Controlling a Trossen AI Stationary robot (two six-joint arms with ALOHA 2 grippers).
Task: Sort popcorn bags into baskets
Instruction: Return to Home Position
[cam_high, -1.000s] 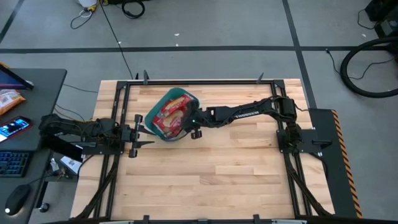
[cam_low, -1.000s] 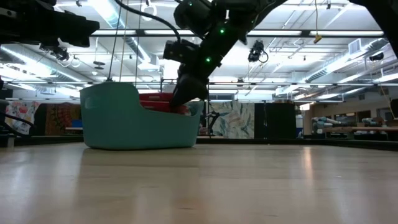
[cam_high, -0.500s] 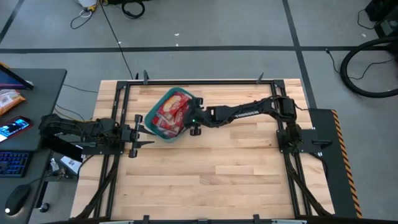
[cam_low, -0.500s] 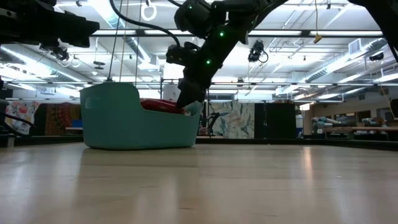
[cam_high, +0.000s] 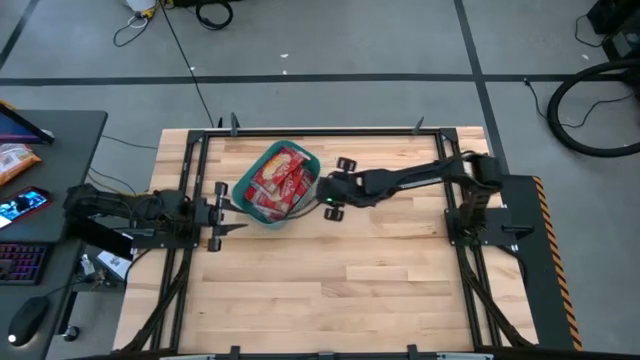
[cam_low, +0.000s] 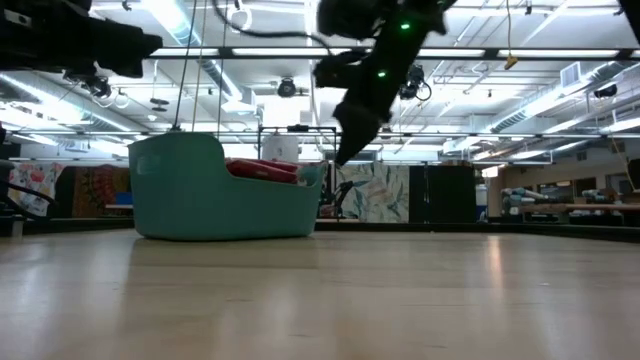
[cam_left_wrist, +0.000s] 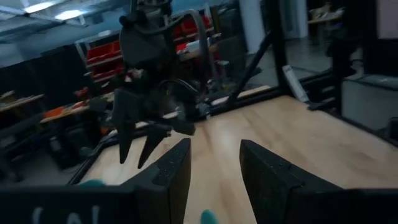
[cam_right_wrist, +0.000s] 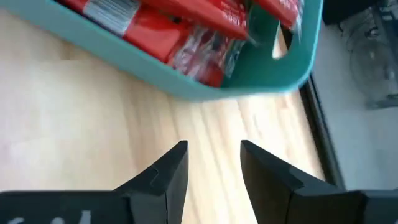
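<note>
From above, the teal basket (cam_high: 244, 192) sits in the upper left part of the table (cam_high: 380, 270), upper centre of the frame, with the red popcorn bags (cam_high: 276, 182) piled inside it. The right gripper (cam_high: 322, 190) is just right of the basket's rim, its arm stretching in from the right edge. The left gripper (cam_high: 228, 207) waits at the basket's left, near the table's left edge.

At table height, the basket (cam_low: 215, 205) stands left of centre, and bags (cam_low: 262, 168) show red over its lower right rim. The right gripper (cam_low: 345, 150) hangs above the table, just right of the basket and clear of it.

The left wrist view shows the left gripper's own fingers (cam_left_wrist: 173, 169) spread apart. The right gripper faces them, fingers parted, and a blurred teal patch is probably the basket.

The right wrist view shows its fingers (cam_right_wrist: 175, 167) apart and empty over bare wood, with the basket and bags ahead.
</note>
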